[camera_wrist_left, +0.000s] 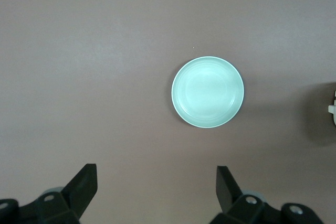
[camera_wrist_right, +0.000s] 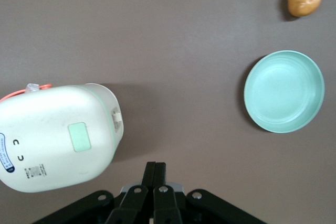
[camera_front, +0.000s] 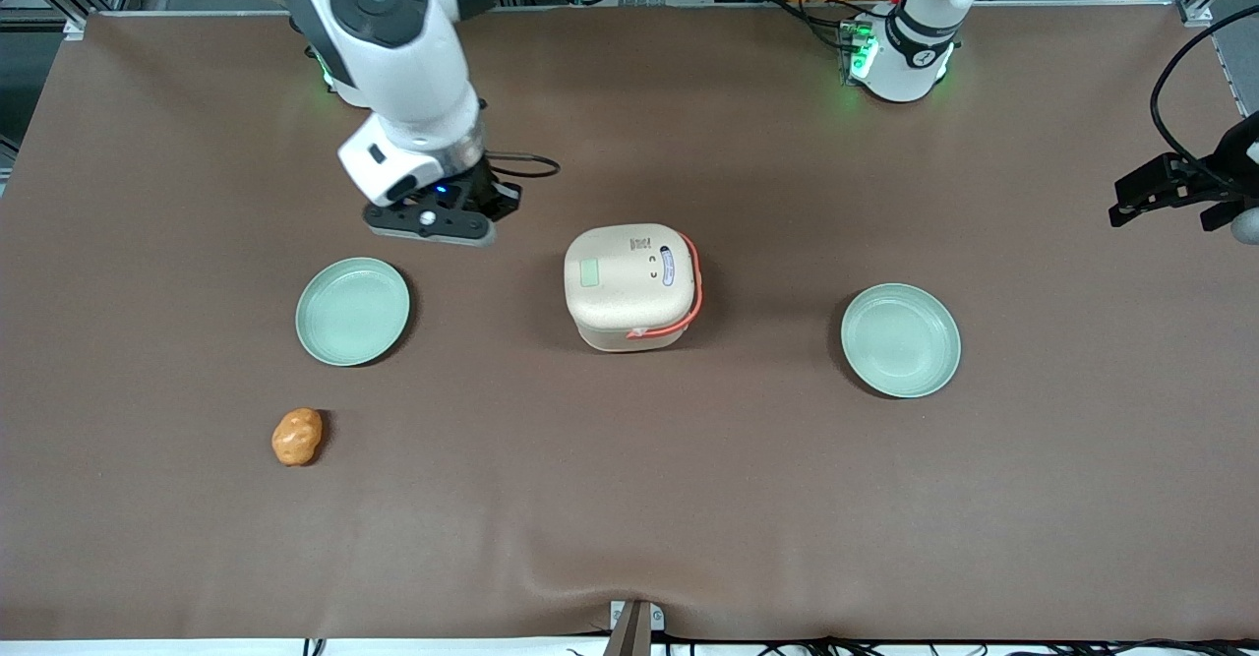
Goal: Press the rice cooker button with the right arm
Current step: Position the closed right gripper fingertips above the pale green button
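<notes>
A: While the right arm (camera_front: 393, 56) hangs over the brown table (camera_front: 629, 499), where does its gripper (camera_front: 430, 224) sit?

B: Above bare cloth, near the pale green plate (camera_front: 352, 311) at the working arm's end and a little farther from the front camera than that plate. It is well apart from the rice cooker (camera_front: 629, 287), not over it.

A: Finger state?

B: Pressed together. In the right wrist view the two fingers (camera_wrist_right: 148, 184) lie flat against each other with no gap, and nothing is pinched between them.

A: Cooker position?

B: Upright near the middle of the table, lid closed, between the two plates. The coral-orange handle (camera_front: 691, 292) curves around the side toward the parked arm's end and around the edge nearer the front camera.

A: And the button (camera_front: 589, 272)?

B: A pale green rounded square on the cream lid, on the part of the lid toward the working arm's end. Nothing touches it. The wrist camera also shows it (camera_wrist_right: 80, 136) (clear view, uncovered), with the cooker body (camera_wrist_right: 52, 140) beside the closed fingers.

A: Other lid marks?

B: An oval white-and-blue label (camera_front: 668, 267) toward the handle side, and two small dark dots (camera_front: 651, 266) between label and button.

A: Anything else on the table?

B: A second pale green plate (camera_front: 900, 339) toward the parked arm's end, empty. A small orange-brown lumpy food item (camera_front: 297, 437), potato-like, lies nearer the front camera than the first plate, apart from it.
</notes>
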